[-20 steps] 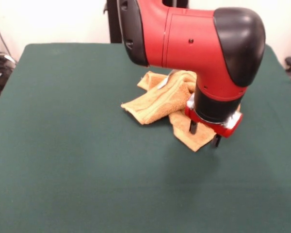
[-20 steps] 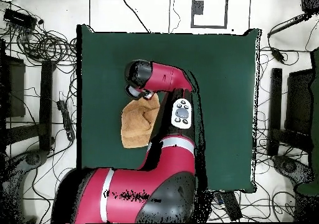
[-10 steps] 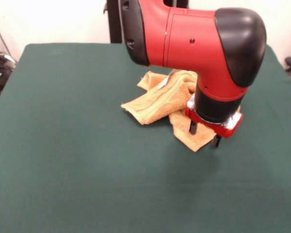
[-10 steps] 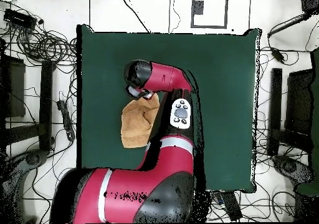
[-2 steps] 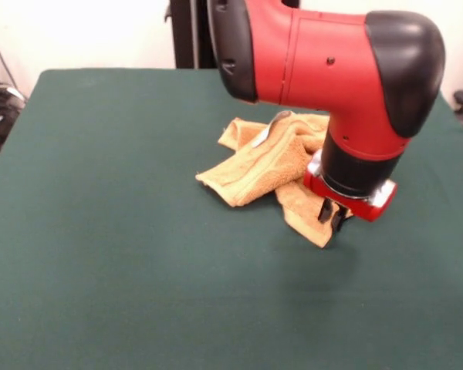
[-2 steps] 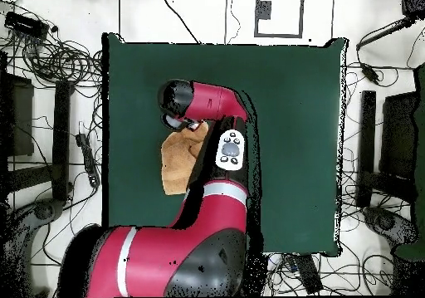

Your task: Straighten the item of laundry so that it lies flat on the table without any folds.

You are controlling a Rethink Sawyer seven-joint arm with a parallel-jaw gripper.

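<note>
Your gripper [image 5: 333, 216] sits low over the tabletop, its two dark fingers [image 5: 325, 210] drawn close together and pinching the near corner of the towel [image 5: 262, 166]; the cloth's tip shows just beside the fingertips, so read it as clenched on the towel. Above the fingers you see the red mounting plate and black wrist collar, then the big red arm [image 5: 316, 54] with its black end cap filling the upper right of the front view.

From above, the gripper itself is hidden under the arm's black cap [image 6: 173, 100], and the red link runs back towards the base at the bottom edge, covering part of the cloth.

The golden-orange towel is bunched, not flat. In the front view one folded flap runs out to the left, with a woven border band along it; a ridge rises in the middle with a small white label [image 5: 264, 132] on its upper side, and a narrower tongue runs down to the pinched corner. In the overhead view the towel [image 6: 174, 166] lies towards the left long edge of the table [image 6: 290, 129], roughly midway along it.

Dark green table surface surrounds the towel on all sides. Cables and equipment lie on the floor around the table in the overhead view.
</note>
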